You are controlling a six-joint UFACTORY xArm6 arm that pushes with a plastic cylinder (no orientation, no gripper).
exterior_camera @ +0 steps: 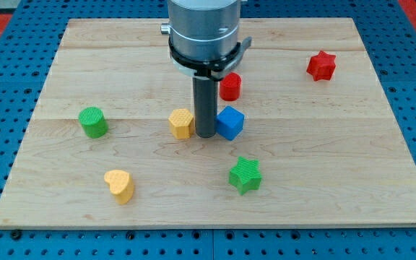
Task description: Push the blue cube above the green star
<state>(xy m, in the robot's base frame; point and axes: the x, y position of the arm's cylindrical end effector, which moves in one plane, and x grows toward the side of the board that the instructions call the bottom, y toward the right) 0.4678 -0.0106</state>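
Note:
The blue cube [230, 123] sits near the board's middle. The green star [245, 174] lies below it and slightly to the view's right. My tip [205, 134] rests on the board right at the blue cube's left side, between it and the yellow hexagon block [182, 123]. It looks to be touching the cube.
A red cylinder [230, 87] stands just above the blue cube, partly behind the rod. A red star [321, 66] is at the upper right, a green cylinder [92, 121] at the left, a yellow heart [120, 185] at the lower left. The wooden board [352, 188] has blue pegboard around it.

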